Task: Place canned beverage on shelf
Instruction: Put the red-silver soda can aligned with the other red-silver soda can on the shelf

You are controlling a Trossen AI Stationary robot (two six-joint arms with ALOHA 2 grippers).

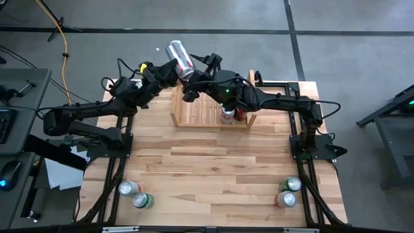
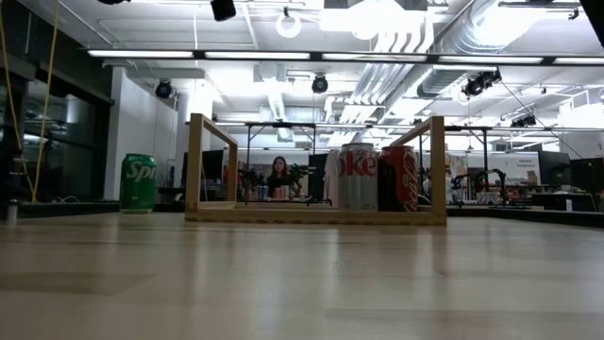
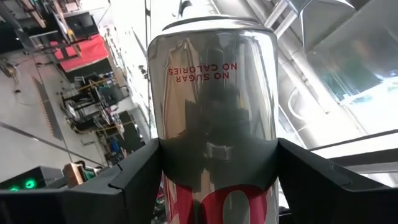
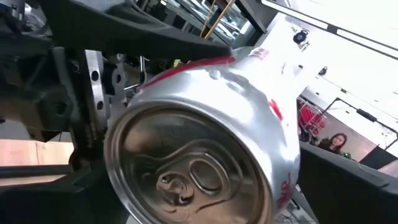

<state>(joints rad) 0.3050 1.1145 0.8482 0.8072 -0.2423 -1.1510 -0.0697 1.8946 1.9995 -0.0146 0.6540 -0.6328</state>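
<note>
A silver canned beverage (image 1: 180, 57) with red lettering hangs tilted high above the shelf (image 1: 194, 110). My left gripper (image 1: 169, 65) is shut on it. My right gripper (image 1: 197, 76) is open at the can's tab end (image 4: 186, 174). Its fingers (image 4: 357, 180) stand on either side of that end; whether they touch it does not show. The shelf (image 2: 316, 215) holds a silver can (image 2: 357, 178) and a red can (image 2: 398, 178), both upright on its slatted base. My left gripper pinches the can's side wall (image 3: 214, 158) between its two fingers (image 3: 134, 180), about midway along the can. The fingers come from the table's left, slanting upward, and lie across the can. The can is lifted clear and tilted, its tab end toward my right gripper.
A green can (image 2: 138, 182) stands left of the shelf. Two cans (image 1: 136, 194) stand at the near left corner and two more (image 1: 289, 191) at the near right. Bare wood lies between them and the shelf. A person (image 2: 279, 176) sits in the room behind.
</note>
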